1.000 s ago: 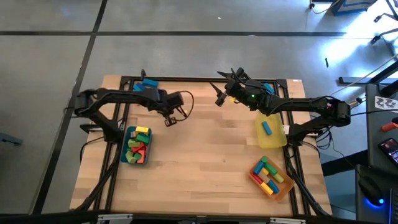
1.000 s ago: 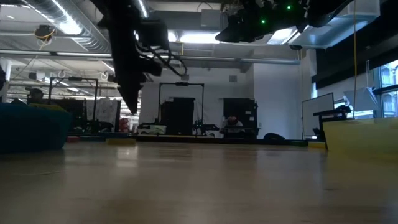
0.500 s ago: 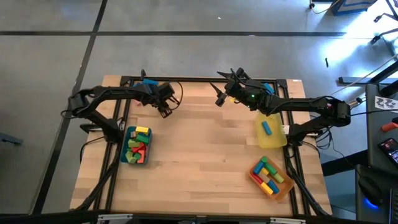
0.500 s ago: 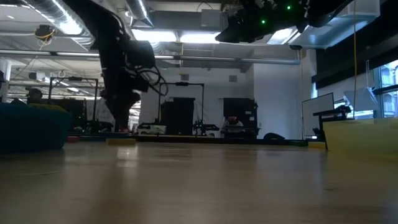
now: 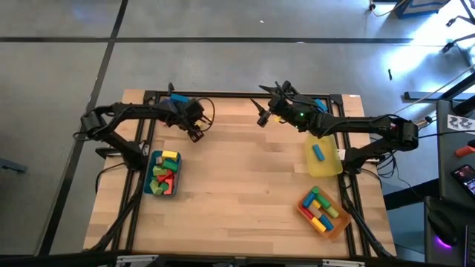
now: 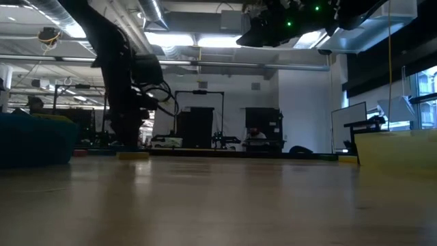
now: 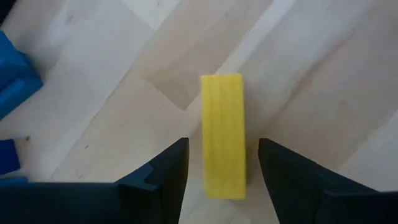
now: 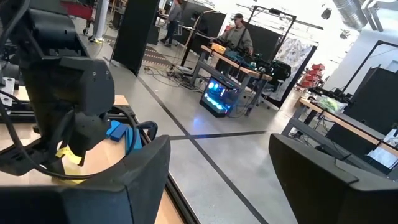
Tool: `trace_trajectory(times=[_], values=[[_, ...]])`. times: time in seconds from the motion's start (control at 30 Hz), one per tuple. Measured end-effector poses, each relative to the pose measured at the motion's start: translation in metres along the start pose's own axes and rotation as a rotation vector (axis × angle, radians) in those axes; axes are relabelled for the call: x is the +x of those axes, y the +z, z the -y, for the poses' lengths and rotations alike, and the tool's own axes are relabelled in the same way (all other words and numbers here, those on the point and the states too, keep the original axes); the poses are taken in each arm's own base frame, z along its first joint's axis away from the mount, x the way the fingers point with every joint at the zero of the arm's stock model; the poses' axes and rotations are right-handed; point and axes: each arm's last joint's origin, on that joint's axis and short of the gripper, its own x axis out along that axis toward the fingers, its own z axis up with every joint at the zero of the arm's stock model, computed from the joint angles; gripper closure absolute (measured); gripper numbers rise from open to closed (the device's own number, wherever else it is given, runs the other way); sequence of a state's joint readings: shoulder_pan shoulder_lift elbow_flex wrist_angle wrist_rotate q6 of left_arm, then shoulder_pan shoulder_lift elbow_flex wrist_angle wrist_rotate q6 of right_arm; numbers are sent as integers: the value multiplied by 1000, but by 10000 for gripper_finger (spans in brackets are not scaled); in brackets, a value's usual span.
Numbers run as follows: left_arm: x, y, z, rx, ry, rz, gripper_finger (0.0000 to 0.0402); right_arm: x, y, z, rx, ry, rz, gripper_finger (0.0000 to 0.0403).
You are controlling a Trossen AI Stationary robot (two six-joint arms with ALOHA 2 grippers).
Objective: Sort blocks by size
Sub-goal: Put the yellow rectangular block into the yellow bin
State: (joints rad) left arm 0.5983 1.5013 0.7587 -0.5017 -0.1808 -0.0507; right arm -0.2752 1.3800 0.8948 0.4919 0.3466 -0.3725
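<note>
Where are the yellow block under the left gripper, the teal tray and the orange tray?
yellow block (image 7: 222,134): left wrist view, middle of its top face.
left gripper (image 7: 222,163): left wrist view, between its open fingers.
teal tray (image 5: 151,190): high view, its near rim.
orange tray (image 5: 340,223): high view, its right rim.

Even overhead light on the pale wooden table (image 5: 245,185); low view backlit.
Ceiling strip lamps (image 6: 181,41) glare w/ arms in silhouette; near tabletop blurred, soft shadow beside yellow wooden bar (image 7: 222,134).

blue blocks (image 7: 15,81) cut off at edge, shapes perhaps unclear
</note>
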Motion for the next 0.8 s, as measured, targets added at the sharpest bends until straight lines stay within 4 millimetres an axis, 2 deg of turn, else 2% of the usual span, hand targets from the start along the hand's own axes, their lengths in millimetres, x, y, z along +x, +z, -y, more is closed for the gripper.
trace_trajectory(times=[0.27, 0.53, 0.67, 0.8], values=[[10, -9, 1, 10, 7, 21, 223, 0, 0, 0, 0, 0, 0, 127], [16, -17, 4, 20, -89, 33, 229, 0, 0, 0, 0, 0, 0, 127], [17, -18, 5, 31, -94, 42, 247, 0, 0, 0, 0, 0, 0, 127], [17, -17, 5, 49, -98, 50, 284, 0, 0, 0, 0, 0, 0, 127]])
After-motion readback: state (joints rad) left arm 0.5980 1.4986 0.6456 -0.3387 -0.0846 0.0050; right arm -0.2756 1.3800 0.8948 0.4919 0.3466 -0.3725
